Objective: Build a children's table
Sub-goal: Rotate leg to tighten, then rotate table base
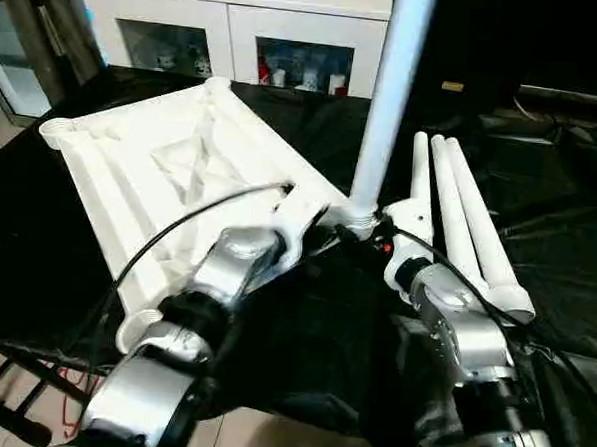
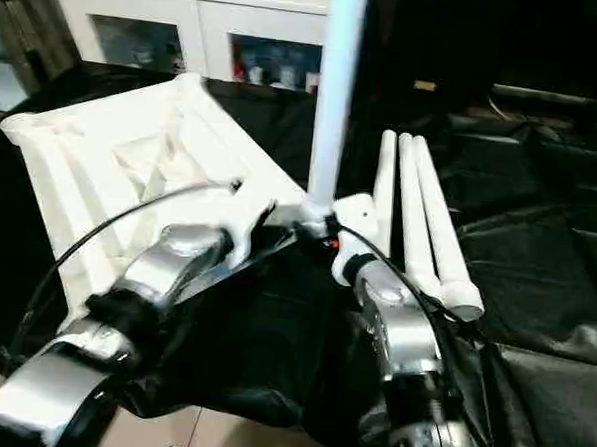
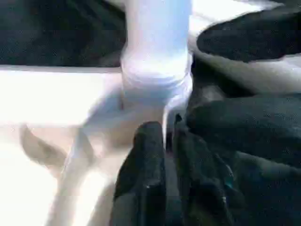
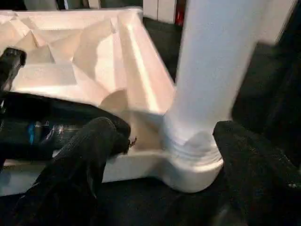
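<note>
The white tabletop [image 1: 161, 166] lies upside down on a black sheet, its ribbed underside facing up. One white leg [image 1: 390, 98] stands upright in the near right corner socket [image 4: 193, 165]. Three more legs [image 1: 459, 212] lie side by side to the right. My left gripper [image 3: 167, 136] is at that corner, its fingers almost together on the thin rim of the tabletop next to the socket. My right gripper [image 4: 171, 155] is open, with one finger on each side of the upright leg's base and neither pressing on it.
A white glass-fronted cabinet [image 1: 239, 30] stands behind the work. The black sheet [image 1: 303, 324] covers the surface and hangs in folds at the near edge and on the right. A black cable [image 1: 178, 227] arcs over my left forearm.
</note>
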You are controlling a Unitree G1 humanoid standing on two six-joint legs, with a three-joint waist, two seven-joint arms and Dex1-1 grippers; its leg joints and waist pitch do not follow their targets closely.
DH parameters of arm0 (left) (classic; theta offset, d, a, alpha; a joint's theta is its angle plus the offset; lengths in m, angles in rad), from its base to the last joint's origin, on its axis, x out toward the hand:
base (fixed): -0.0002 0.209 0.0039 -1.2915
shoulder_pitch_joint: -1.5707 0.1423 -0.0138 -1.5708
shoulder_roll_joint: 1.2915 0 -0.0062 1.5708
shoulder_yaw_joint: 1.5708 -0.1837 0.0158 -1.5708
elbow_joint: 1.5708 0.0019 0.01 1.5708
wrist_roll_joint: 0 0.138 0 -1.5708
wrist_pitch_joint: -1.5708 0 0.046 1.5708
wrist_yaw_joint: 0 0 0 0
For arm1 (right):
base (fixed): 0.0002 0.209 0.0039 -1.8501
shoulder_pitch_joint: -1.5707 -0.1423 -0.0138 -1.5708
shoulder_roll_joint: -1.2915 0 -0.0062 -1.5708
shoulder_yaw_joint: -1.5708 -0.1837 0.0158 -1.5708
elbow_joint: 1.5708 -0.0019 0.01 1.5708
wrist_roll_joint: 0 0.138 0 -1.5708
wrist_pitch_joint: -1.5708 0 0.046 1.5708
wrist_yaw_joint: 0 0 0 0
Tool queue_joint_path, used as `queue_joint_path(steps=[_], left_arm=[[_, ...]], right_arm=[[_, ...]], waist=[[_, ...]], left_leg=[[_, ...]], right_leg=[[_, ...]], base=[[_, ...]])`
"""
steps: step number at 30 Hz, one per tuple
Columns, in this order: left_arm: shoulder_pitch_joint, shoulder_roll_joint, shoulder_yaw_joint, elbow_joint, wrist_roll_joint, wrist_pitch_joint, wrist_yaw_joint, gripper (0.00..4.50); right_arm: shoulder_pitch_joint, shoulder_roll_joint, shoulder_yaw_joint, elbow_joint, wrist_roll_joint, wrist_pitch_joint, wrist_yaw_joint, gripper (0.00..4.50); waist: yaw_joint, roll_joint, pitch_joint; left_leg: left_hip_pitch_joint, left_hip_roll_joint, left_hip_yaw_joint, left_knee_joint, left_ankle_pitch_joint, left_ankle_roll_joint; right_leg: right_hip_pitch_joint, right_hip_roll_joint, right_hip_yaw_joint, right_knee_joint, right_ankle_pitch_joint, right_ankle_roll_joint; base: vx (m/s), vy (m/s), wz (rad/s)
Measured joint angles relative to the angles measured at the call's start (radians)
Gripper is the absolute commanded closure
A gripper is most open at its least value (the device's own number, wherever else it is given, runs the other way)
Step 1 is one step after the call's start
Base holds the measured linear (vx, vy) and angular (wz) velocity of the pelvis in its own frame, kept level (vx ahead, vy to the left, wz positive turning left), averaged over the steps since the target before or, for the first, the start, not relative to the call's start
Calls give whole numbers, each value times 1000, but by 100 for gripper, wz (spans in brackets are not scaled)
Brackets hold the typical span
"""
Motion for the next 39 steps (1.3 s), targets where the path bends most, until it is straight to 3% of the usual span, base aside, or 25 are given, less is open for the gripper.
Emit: queue_joint_path(steps=[3, 7, 10, 14, 19, 21, 24, 28, 34, 39], left_arm=[[-11, 7, 16, -45, 0, -26, 38, 345], [-6, 57, 36, -123, 11, -1, 100, 345], [50, 149, 53, -247, 49, 50, 128, 345], [189, 292, 80, -500, 114, 186, 106, 345], [327, 437, 65, -675, 176, 321, 46, 345], [376, 474, 63, -683, 204, 357, 47, 345], [402, 482, 74, -687, 234, 417, 85, 345], [417, 524, 89, -743, 274, 497, 112, 345], [420, 545, 97, -766, 290, 539, 120, 345], [428, 555, 27, -752, 267, 534, 29, 372]], right_arm=[[24, -8, 19, -40, -3, 45, 20, 70], [44, -5, 70, -48, -1, 109, 34, 70], [39, -9, 90, -50, -8, 130, 41, 70], [19, -5, 126, -38, -20, 163, 59, 70], [-34, 5, 149, 42, -40, 191, 50, 70], [-38, 3, 151, 79, -41, 193, 50, 70], [-39, 12, 154, 122, -42, 193, 49, 70], [-56, 28, 171, 137, -42, 190, 51, 70], [-83, 28, 171, 194, -42, 167, 53, 70], [-128, 34, 170, 279, -45, 132, 51, 70]], waist=[[-2, 0, 0], [-3, -1, 1], [-2, -5, 1], [1, -6, 1], [13, -11, 0], [13, -13, 0], [25, -24, 1], [22, -34, 0], [22, -38, -3], [22, -39, -3]], left_leg=[[1, 0, 0, 0, 0, -1], [1, 0, 0, 0, -3, -5], [1, 0, -2, 0, -3, -5], [1, 1, -1, 1, -3, -6], [0, 1, 1, 1, -3, -6], [0, 1, 1, 1, -3, -6], [-1, 2, 1, 1, -2, -7], [0, 2, 1, 1, -2, -8], [1, 1, 1, 1, -2, -8], [2, 1, 0, 1, -1, -9]], right_leg=[[1, 0, 0, 0, 0, 0], [0, 0, 0, 1, 0, 0], [0, 0, -1, 2, 0, 1], [-3, 0, -1, 2, -1, 1], [-5, 0, 1, 2, -1, 1], [-4, 0, 1, 3, -1, 1], [-4, 0, 1, 4, -1, 1], [-4, 0, 1, 5, 0, 1], [-2, 0, 1, 5, 0, 1], [-2, 0, 1, 5, 0, 3]], base=[[0, 0, 0], [0, 0, 0], [0, 0, 0], [0, 0, 0], [0, 0, 0], [0, 0, 0], [0, 0, 0], [0, 0, 0], [0, 0, 0], [0, 0, 0]])
